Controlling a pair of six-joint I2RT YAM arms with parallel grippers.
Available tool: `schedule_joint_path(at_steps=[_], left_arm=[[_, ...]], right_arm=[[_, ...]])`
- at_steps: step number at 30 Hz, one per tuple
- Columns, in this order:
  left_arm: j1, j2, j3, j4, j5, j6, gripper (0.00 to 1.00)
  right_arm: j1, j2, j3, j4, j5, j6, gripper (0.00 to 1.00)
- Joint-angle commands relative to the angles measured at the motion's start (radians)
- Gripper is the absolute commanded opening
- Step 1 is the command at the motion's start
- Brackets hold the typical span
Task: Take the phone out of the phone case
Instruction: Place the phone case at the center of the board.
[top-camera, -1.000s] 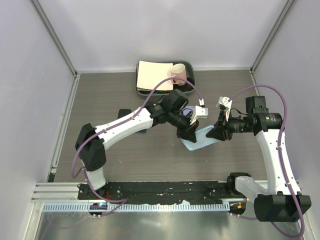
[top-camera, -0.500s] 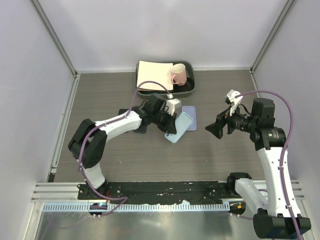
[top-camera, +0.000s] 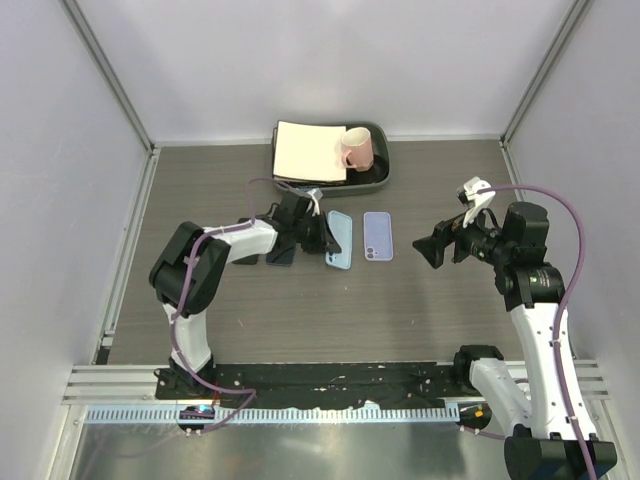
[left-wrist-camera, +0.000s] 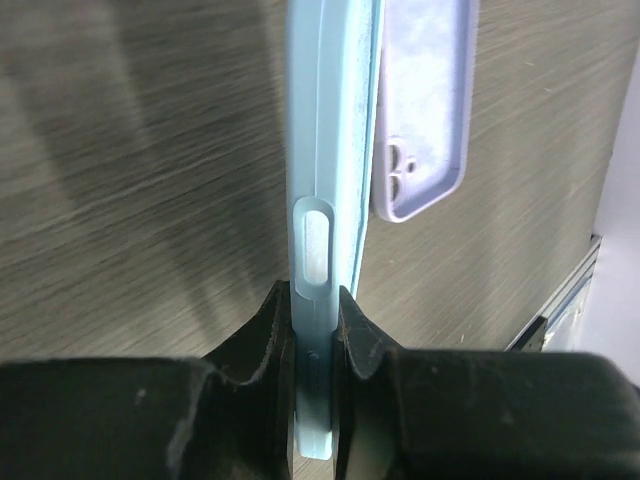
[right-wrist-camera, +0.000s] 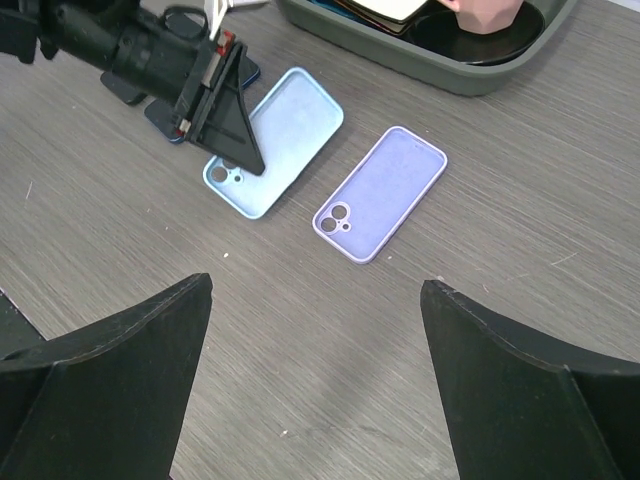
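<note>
Lowered case (top-camera: 340, 241), edge-clamped in left end effector (left-wrist-camera: 317, 310), beside phone (top-camera: 376, 236); right end effector (right-wrist-camera: 315, 285) apart

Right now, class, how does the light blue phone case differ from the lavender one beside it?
The light blue case is pinched at its edge by the left fingers; the lavender case lies free, untouched. The light blue case sits slightly skewed, while the lavender case lies straighter. Shared: both are side by side but apart, each with a corner camera cut-out.
</note>
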Motion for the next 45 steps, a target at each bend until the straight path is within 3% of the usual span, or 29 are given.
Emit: schedule_joint_path(at_steps=[1, 11, 19, 22, 23, 27, 32, 33, 45], left_arm=[[-0.001, 0.043, -0.01, 0.076, -0.029, -0.144, 0.0], [0.017, 0.227, 0.142, 0.063, 0.085, -0.156, 0.0], [0.048, 0.235, 0.131, 0.101, 0.063, -0.149, 0.02], [0.06, 0.22, 0.113, 0.11, 0.053, -0.149, 0.08], [0.063, 0.215, 0.109, 0.109, 0.049, -0.149, 0.13], [0.065, 0.194, 0.088, 0.119, 0.036, -0.147, 0.57], [0.068, 0.161, 0.08, 0.086, 0.01, -0.121, 0.85], [0.068, 0.154, 0.08, 0.075, -0.001, -0.117, 0.99], [0.075, -0.053, 0.036, -0.101, -0.119, -0.021, 1.0]], right_arm=[[-0.008, -0.01, -0.008, 0.083, 0.019, 0.032, 0.91], [-0.009, -0.018, -0.024, 0.068, 0.019, 0.024, 0.92], [-0.011, -0.018, -0.025, 0.062, 0.008, 0.024, 0.93], [-0.011, -0.018, -0.027, 0.063, 0.005, 0.024, 0.93], [-0.011, -0.018, -0.027, 0.062, 0.003, 0.024, 0.94], [-0.011, -0.021, -0.027, 0.063, 0.0, 0.026, 0.94], [-0.012, -0.027, -0.024, 0.063, -0.004, 0.029, 0.94], [-0.012, -0.027, -0.024, 0.063, -0.004, 0.029, 0.95], [-0.014, -0.036, 0.002, 0.056, 0.046, 0.039, 0.95]])
